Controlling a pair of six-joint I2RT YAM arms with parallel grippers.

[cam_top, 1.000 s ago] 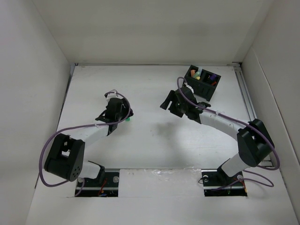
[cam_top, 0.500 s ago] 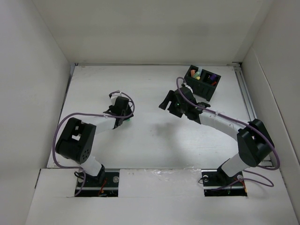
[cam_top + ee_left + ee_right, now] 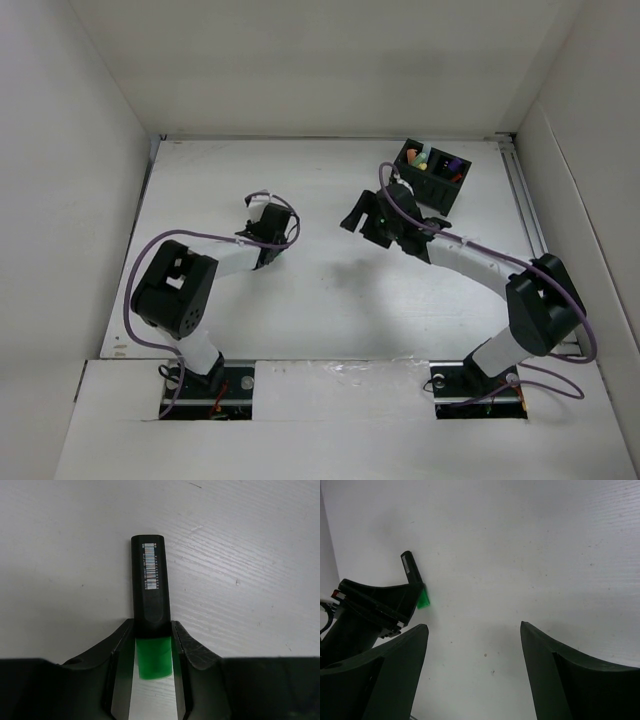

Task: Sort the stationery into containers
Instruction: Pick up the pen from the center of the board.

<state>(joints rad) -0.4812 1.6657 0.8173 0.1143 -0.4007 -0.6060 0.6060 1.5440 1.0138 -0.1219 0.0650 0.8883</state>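
- White counter (image 3: 330, 300), black organiser (image 3: 432, 178) at far right.
- Left hand (image 3: 152, 625) clamped on black green-ended marker (image 3: 149, 580) lying flat.
- Right hand (image 3: 474, 626) spread wide over counter.

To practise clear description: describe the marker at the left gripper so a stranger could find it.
On the white table, left of centre, the left gripper pinches a black marker lying flat. It has a green end and a barcode label; the other markers sit in the black organiser at the far right.

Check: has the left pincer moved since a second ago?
Yes. The left pincer, closed on the green-ended black marker, moved down, toward the white table.
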